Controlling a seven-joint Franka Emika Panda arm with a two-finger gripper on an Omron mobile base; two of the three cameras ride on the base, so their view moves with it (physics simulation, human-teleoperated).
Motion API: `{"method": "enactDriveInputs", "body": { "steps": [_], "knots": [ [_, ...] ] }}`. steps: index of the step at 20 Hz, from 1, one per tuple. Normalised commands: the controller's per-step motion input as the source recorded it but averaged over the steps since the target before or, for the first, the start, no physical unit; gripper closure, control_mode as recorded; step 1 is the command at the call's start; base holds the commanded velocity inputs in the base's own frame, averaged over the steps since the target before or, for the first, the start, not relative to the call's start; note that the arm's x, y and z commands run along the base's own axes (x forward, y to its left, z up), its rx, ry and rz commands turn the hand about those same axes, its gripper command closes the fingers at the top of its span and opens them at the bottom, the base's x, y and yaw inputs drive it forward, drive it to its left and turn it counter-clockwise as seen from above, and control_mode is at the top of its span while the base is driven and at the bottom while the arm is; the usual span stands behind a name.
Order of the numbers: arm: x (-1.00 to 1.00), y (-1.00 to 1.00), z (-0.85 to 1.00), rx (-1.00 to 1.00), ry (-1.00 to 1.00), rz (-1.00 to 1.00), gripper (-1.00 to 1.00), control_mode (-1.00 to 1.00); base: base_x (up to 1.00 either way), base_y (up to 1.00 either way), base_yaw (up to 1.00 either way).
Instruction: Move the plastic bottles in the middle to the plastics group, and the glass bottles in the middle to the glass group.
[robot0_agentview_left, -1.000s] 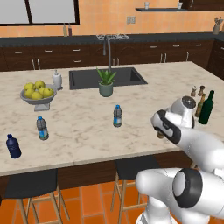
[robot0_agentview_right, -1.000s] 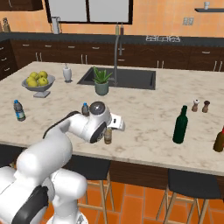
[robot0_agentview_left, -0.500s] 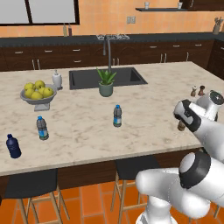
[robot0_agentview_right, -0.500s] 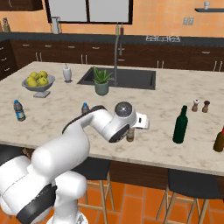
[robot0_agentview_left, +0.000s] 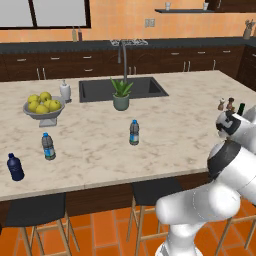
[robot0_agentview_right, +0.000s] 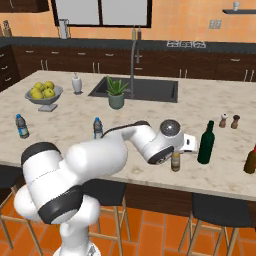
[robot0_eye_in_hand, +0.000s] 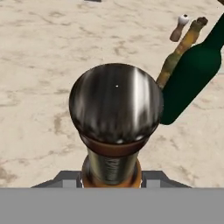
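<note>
The gripper (robot0_agentview_right: 176, 156) grips the beer bottle (robot0_agentview_right: 175, 162) (wine bottle (robot0_agentview_right: 205, 143) at three o'clock); the middle water bottle (robot0_agentview_left: 134, 132) remains unmoved.

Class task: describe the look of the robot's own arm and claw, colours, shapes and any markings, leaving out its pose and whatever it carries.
The arm is built of glossy white, rounded segments with dark grey to black rings and round caps at the joints. Its claw sits on a boxy white hand. No cables or markings can be made out.
</note>
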Motion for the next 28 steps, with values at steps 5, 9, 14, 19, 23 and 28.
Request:
{"method": "enactDriveInputs", "body": {
  "steps": [5, 9, 14, 19, 23, 28],
  "knots": [
    [0.01, -0.89, -0.09, 0.03, 0.00, -0.01, 1.00, -1.00, 0.00, 0.00, 0.00],
    [0.00, -0.68, 0.00, 0.01, 0.00, 0.00, 1.00, -1.00, 0.00, 0.00, 0.00],
    [0.17, -0.60, 0.00, 0.01, -0.04, 0.00, 1.00, -1.00, 0.00, 0.00, 0.00],
    [0.12, -0.60, -0.01, 0.01, -0.07, 0.00, 1.00, -1.00, 0.00, 0.00, 0.00],
    [-0.23, -0.34, 0.00, 0.07, -0.08, 0.00, 1.00, -1.00, 0.00, 0.00, 0.00],
    [-0.41, -0.02, 0.12, 0.09, -0.08, 0.01, 1.00, -1.00, 0.00, 0.00, 0.00]
  ]
}}
